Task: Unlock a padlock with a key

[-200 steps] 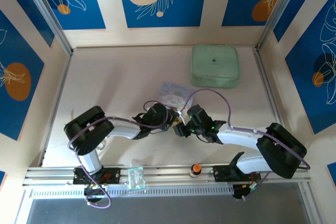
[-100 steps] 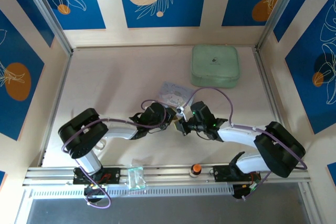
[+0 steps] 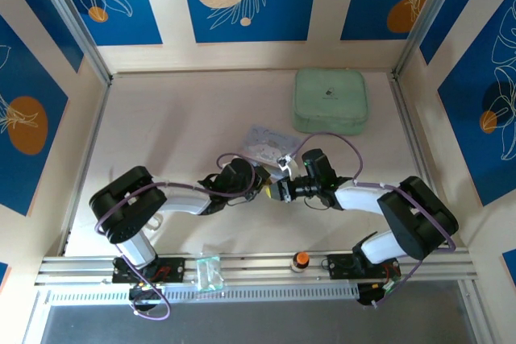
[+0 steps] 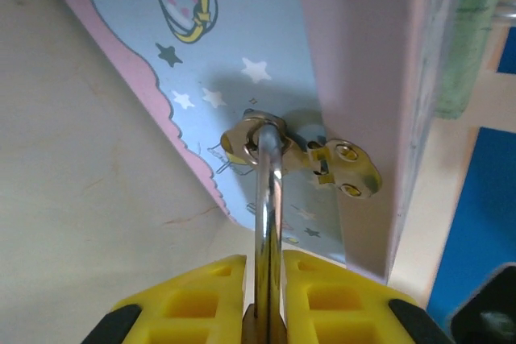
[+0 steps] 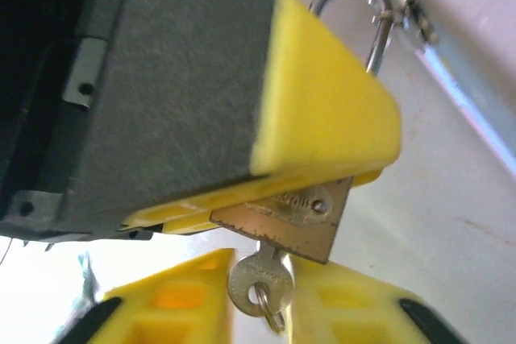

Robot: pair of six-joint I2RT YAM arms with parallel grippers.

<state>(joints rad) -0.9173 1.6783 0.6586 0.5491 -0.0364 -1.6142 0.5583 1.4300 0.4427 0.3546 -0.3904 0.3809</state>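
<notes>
As the pincers meet mid-worktop, padlock gripped and key in its slot

Where the overhead camera looks down, the two arms reach toward each other over the pale worktop (image 3: pixel 177 134). The left pincer (image 3: pixel 260 188) and right pincer (image 3: pixel 279 192) sit tip to tip near the middle, just on the near side of a small blue tin (image 3: pixel 263 141). Between the tips shows a yellow speck, a pincer's fingertip. A pale green case (image 3: pixel 330 101) lies far right, well apart, and an orange-topped knob (image 3: pixel 301 259) stands on the near rail.

From the left wrist, the left pincer (image 4: pixel 268 275) has its yellow fingers (image 4: pixel 201 300) closed on the brass padlock body. The shackle runs away from the camera and passes through a brass hasp (image 4: pixel 258 136) on the starry blue tin (image 4: pixel 242 46).

From the right wrist, a dark, yellow-tipped finger (image 5: pixel 322 102) of the left pincer clamps the brass padlock (image 5: pixel 290 217) body, and the shackle (image 5: pixel 355 6) hooks into the tin's fitting at upper right. The key (image 5: pixel 260 279) hangs from the underside of the body, its blade in the keyhole and a small ring through its bow. The right pincer (image 5: pixel 263 310) sets its yellow fingers (image 5: pixel 177 305) on either side of the bow, very close to it; whether they pinch it cannot be told
</notes>
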